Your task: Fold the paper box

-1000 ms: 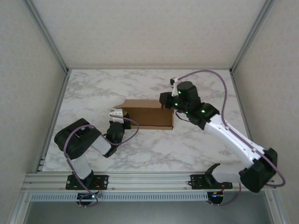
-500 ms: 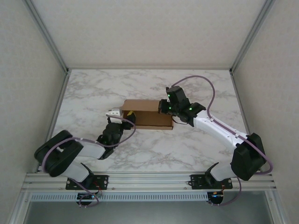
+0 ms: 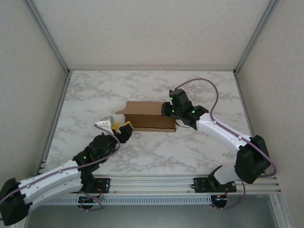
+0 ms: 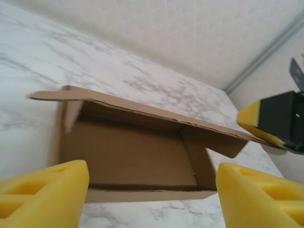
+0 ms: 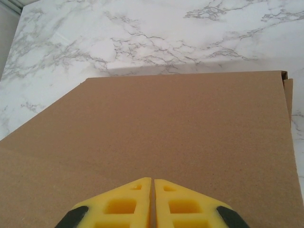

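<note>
On the left: left gripper held wide, yellow pads spread well apart, forearm running low, back and leftward from the fingers to a far-set elbow. On the right: right gripper with pads pressed almost together, a thin slit between them, forearm slanting back and rightward from the fingers to a sharply bent elbow. Tips turned toward one another, apart.

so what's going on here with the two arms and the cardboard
Two robot arms are folding a brown paper box on the marble table. Its walls are up but the lid is partly raised. The right end effector is shut, its tips over the lid. The left end effector is open, facing the gap under the lid and holding nothing.
</note>
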{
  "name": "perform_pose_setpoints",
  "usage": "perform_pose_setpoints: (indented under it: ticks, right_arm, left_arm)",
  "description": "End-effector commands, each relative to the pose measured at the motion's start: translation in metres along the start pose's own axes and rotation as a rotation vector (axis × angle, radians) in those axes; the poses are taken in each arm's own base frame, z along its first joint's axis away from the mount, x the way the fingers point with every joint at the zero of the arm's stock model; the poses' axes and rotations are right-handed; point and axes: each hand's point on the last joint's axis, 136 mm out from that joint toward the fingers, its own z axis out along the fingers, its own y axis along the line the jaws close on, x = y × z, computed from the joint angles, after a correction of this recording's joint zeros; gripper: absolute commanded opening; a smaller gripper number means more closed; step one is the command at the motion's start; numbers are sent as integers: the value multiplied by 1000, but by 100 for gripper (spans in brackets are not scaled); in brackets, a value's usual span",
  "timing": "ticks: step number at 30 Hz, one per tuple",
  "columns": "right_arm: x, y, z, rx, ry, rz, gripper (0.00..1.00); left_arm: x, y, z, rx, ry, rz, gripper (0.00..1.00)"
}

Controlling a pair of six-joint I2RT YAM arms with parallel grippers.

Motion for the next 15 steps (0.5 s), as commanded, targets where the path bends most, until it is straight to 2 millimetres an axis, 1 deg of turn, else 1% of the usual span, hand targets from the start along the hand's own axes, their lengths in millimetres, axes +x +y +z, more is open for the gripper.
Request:
perform_pose_setpoints:
  ticks: [1,2,3,4,5,7,8,11,13,15]
  right_arm:
    - [4,-2,-1,-9,5,-17,10]
    - [7,-3,1,-10,15,-18,10]
    - [9,-4,3,-8,23,-16,11]
    - [12,-5,5,-8,31,-13,11]
    - [15,-6,7,-9,38,-6,11]
    - [22,-8,11,-13,58,5,11]
    - [26,-10,13,-11,69,11,11]
    - [37,-16,18,-3,90,27,12]
    - [45,-21,21,3,106,37,12]
    - [53,-25,24,9,128,45,13]
  left_arm:
    - [-24,14,-17,-161,32,16,83]
    - [-38,6,-19,-154,30,36,94]
    - [-47,-7,-19,-117,39,72,99]
    - [-58,-21,-18,-76,38,97,100]
    - [-67,-30,-15,-50,29,104,100]
    - [-81,-36,-5,-41,18,68,100]
    - [-87,-33,5,-56,26,36,100]
    - [-89,-22,37,-47,123,-48,100]
    - [-87,-5,55,-81,157,-99,100]
    - [-83,14,68,-135,189,-122,100]
